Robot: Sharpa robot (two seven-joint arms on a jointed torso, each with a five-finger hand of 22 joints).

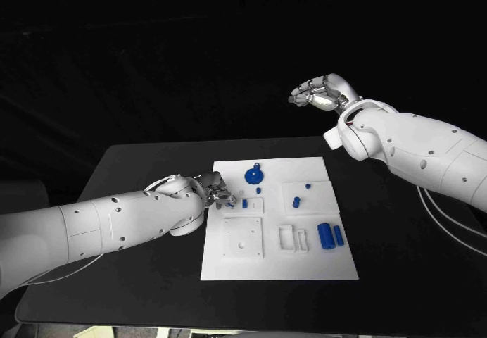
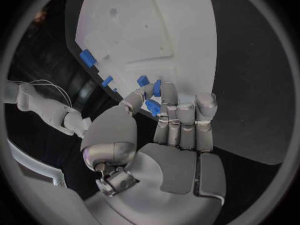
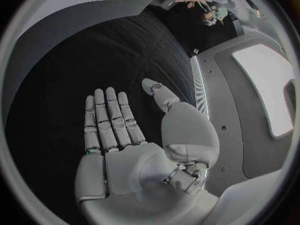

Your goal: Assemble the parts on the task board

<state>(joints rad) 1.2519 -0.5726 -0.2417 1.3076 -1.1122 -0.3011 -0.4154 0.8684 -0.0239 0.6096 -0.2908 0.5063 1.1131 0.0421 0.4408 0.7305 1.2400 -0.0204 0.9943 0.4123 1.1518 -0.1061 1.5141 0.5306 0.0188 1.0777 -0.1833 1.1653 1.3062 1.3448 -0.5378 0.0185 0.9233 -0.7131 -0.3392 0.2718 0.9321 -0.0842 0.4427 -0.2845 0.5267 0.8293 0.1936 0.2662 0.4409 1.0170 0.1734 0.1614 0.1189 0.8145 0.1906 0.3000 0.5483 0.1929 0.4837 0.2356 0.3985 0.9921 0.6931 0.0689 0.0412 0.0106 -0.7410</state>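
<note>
On board's left edge: left hand point(image 1: 215, 191) pinched a small blue peg point(image 2: 157, 88).
Right hand point(image 1: 321, 92): raised, fingers apart, empty.
Handling: peg looked light, rigid, slippery; best pinched mid-shaft.

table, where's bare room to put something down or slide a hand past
Bare black table lies right of the white board, and along the front edge. The board's middle is crowded with blue parts; the left hand works at its left edge.
</note>
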